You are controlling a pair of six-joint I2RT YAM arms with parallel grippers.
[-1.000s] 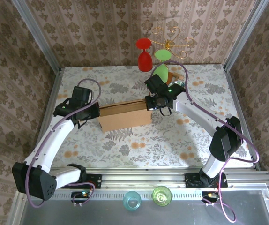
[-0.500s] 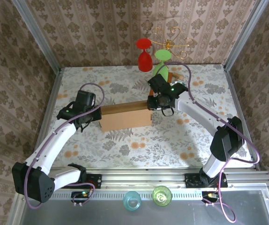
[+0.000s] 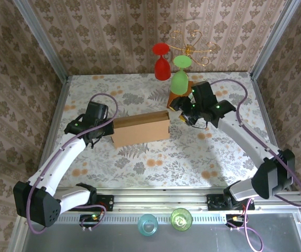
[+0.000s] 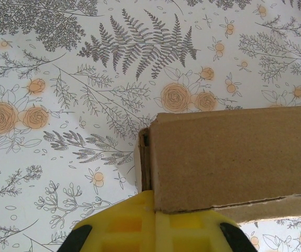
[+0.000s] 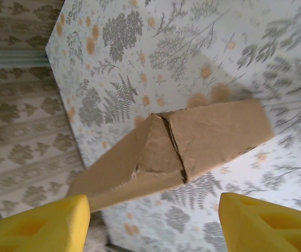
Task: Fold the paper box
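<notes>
One paper box, two arms, four glasses

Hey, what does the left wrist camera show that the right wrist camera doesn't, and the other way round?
Left wrist view: the left gripper shut on a corner of the box, seen close, with a ragged lower edge. Right wrist view: the right gripper open wide and clear of the box's other end, where the end flaps meet at a gaping seam, with the wallpapered wall beyond. Both: the brown box lying on the floral table.
</notes>
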